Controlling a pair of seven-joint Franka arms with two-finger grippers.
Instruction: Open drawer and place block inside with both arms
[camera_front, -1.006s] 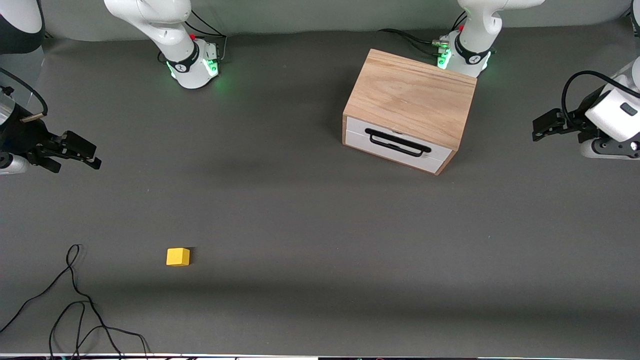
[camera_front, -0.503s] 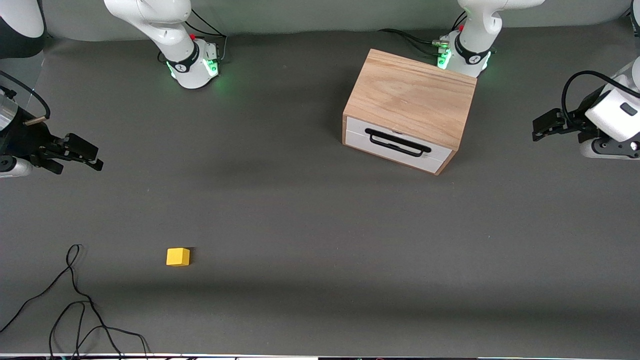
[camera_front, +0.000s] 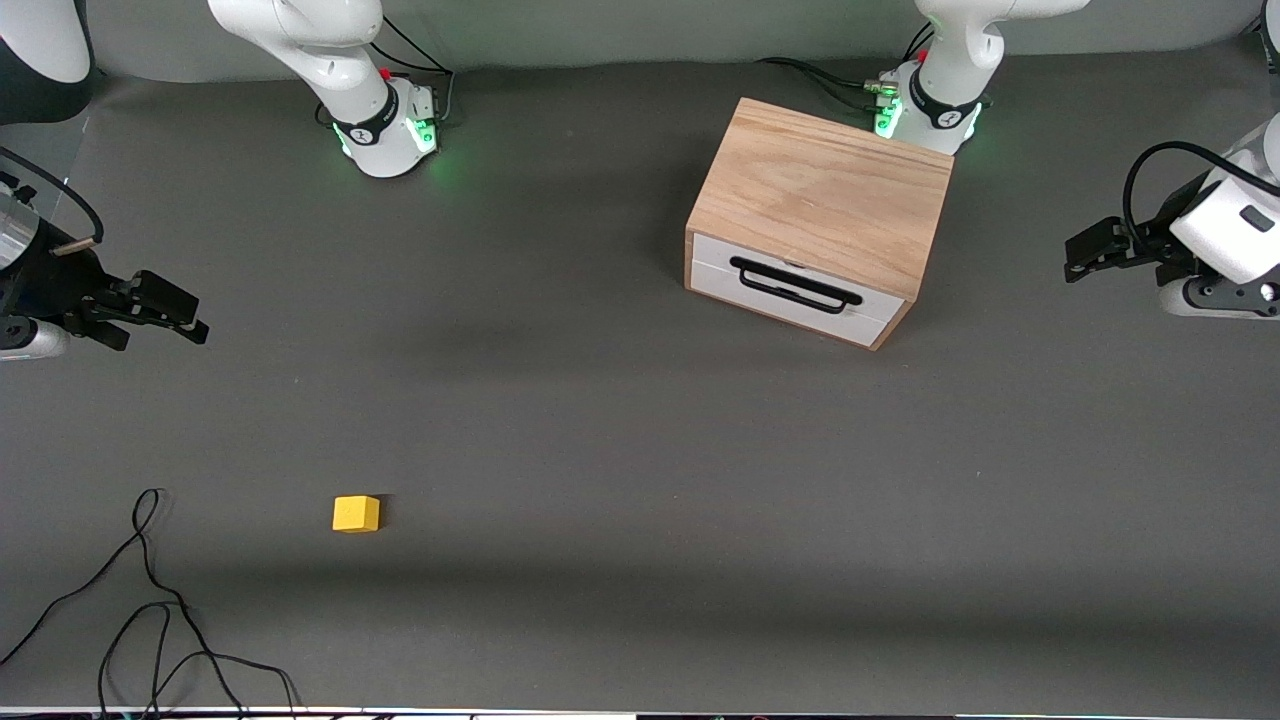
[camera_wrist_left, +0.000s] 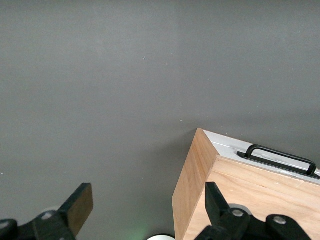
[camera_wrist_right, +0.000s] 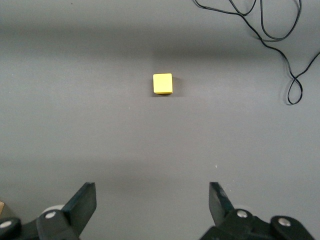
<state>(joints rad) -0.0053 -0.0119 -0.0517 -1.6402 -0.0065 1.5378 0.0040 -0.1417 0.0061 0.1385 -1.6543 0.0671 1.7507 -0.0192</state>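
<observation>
Over the last second both grippers have stayed almost still, apparently without changing their wide finger spread.

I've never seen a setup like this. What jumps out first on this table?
Probably the small yellow block, alone on the dark grey table near the front camera, toward the right arm's end. Next, the light wood cabinet by the left arm's base, its white drawer shut. Both grippers hang open in the air: the right gripper and left gripper at either end of the table.
</observation>
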